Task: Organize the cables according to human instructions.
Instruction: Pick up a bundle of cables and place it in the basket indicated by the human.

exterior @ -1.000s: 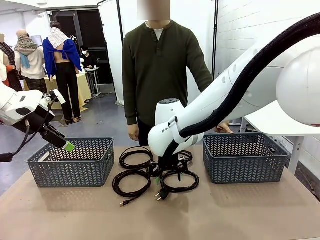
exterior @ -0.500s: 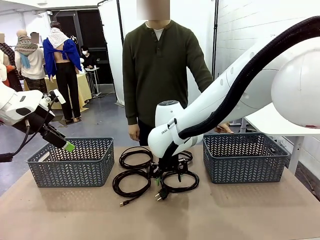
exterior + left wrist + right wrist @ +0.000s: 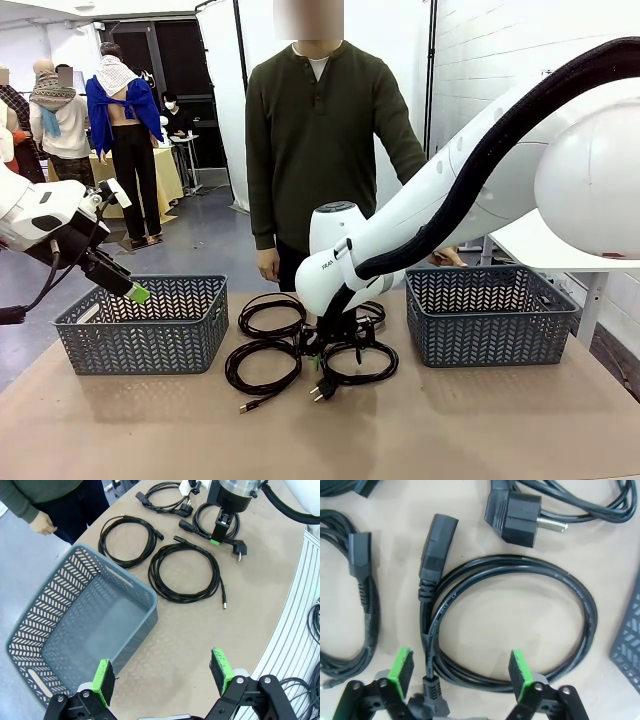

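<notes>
Cables [image 3: 153, 574]: all 4 still on the table [image 3: 500, 420], right gripper [image 3: 460, 666] down over 1 of them.
Over the last second the right arm has only sunk a touch and no coil has moved, so I judge the pick is just starting and nothing is sorted yet. Its jaws stand apart, straddling 1 coil [image 3: 586, 614]; the strands pass between the pads [image 3: 401, 666], possibly touching. The other 3 coils lie just beside this gripper. Left gripper [image 3: 161, 675] hangs well away from it, jaws apart, empty.
</notes>
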Tool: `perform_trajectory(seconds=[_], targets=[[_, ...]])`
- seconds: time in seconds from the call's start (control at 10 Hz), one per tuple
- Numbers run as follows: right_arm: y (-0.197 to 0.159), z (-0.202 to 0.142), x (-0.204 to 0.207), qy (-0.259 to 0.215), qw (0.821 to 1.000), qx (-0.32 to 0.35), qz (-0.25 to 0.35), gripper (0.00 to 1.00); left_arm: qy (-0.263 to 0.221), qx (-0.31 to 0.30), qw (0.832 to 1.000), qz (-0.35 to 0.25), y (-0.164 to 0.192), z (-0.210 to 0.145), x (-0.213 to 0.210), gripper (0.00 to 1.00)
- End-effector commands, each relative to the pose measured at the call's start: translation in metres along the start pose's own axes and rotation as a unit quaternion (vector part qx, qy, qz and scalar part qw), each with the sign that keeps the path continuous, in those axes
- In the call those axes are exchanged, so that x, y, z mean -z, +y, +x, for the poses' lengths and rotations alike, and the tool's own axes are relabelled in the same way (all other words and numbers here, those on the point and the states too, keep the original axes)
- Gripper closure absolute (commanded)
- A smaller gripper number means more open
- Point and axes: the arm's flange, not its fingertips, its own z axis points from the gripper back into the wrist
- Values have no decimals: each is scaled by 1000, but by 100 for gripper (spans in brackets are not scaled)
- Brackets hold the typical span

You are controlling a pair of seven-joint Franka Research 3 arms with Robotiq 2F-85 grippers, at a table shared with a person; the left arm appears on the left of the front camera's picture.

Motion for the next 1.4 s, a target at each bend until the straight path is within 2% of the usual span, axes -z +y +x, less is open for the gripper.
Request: perform_trajectory(seconds=[0.0,0.2,0.6,1.2,1.3], targets=[[9,9,6,-2,1000,15,-28,18,-6,-5,1000,-3,2,-1,1,0],[12,10,8,3,999,14,-31,44,-6,-5,1000,-3,2,-1,1,0],[14,11,0,6,1000,13,-19,100,-6,-5,1000,-3,2,-1,1,0],[8,4,-11,19,1000,3,-5,100,-6,-5,1000,-3,2,-1,1,0],[8,2,-23,13,1000,6,-4,100,-6,-5,1000,-3,2,-1,1,0]])
